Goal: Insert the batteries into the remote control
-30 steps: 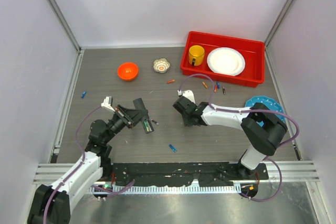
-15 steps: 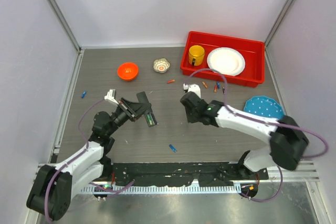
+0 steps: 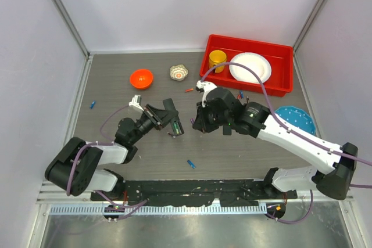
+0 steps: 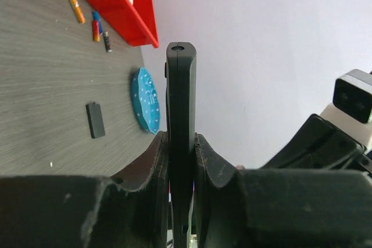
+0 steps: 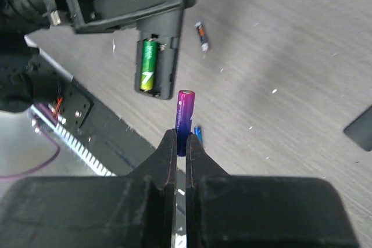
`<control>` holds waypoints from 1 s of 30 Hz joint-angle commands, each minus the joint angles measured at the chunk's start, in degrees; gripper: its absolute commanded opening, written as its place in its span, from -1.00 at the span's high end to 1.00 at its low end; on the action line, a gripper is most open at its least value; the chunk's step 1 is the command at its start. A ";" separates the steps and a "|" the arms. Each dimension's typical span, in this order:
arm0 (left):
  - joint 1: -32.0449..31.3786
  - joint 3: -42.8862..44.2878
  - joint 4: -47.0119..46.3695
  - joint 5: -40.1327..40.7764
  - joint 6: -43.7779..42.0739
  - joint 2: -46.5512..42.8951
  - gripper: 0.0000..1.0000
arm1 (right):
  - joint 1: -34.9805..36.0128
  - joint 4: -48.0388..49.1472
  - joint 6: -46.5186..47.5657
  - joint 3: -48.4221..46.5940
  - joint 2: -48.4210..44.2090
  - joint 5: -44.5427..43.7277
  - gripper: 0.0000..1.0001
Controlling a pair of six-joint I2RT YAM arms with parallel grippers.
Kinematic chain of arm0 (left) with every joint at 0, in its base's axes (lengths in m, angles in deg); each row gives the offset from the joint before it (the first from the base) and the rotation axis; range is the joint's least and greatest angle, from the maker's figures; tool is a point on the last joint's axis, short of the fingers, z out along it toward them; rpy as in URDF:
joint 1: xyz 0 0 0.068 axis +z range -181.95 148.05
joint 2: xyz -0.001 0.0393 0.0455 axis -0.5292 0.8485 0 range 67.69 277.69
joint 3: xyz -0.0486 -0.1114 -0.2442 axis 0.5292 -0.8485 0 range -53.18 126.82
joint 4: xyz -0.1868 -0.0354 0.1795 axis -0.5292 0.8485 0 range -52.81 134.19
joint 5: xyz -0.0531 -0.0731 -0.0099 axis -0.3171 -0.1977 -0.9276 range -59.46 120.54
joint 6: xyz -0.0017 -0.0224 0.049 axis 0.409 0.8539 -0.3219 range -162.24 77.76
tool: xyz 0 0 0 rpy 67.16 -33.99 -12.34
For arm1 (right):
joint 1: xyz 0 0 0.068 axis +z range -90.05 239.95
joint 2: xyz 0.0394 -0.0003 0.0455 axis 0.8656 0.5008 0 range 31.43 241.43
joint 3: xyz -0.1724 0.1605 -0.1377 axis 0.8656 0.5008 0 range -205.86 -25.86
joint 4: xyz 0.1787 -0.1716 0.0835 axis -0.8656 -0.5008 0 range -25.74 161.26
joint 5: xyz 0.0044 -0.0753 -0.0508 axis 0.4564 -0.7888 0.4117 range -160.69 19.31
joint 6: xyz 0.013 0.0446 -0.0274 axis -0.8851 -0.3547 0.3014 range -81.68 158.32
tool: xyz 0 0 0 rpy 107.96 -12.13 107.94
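Note:
My left gripper [image 3: 172, 121] is shut on the black remote control [image 3: 176, 128] and holds it above the table; in the left wrist view the remote [image 4: 181, 103] stands edge-on between the fingers. In the right wrist view the remote's [image 5: 168, 39] open slot holds one green battery [image 5: 150, 65]. My right gripper [image 5: 181, 139] is shut on a purple battery [image 5: 185, 114], just short of the slot's open end. In the top view the right gripper [image 3: 197, 122] is close to the right of the remote. Loose batteries lie on the table: a blue one [image 3: 190, 164], an orange one [image 3: 189, 90], several by the bin [image 3: 239, 94].
A red bin [image 3: 244, 40] at back right holds a yellow cup [image 3: 218, 60] and a white plate [image 3: 250, 67]. An orange bowl [image 3: 141, 78] and a small patterned bowl [image 3: 179, 72] stand at the back. A blue plate [image 3: 297, 118] lies at right, a black cover [image 4: 96, 120] near it.
My right arm has swung left and raised the purple battery toward the remote. My left gripper has carried the remote right, toward the middle.

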 commanded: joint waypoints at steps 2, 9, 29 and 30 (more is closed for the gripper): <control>-2.15 1.83 -17.70 1.93 -1.20 1.21 1.00 | 1.17 -3.93 0.33 -3.30 3.35 10.12 0.99; -2.59 1.31 -17.70 2.01 -2.00 0.77 1.00 | 1.17 -3.05 -1.34 -4.17 6.51 15.49 0.99; -2.77 -1.33 -17.52 2.45 -2.70 -1.78 1.00 | 1.09 2.49 -6.70 -5.84 11.78 13.65 0.99; -2.77 -1.33 -17.52 2.45 -2.52 -1.95 1.00 | 1.00 2.58 -6.87 -5.85 11.96 13.56 0.99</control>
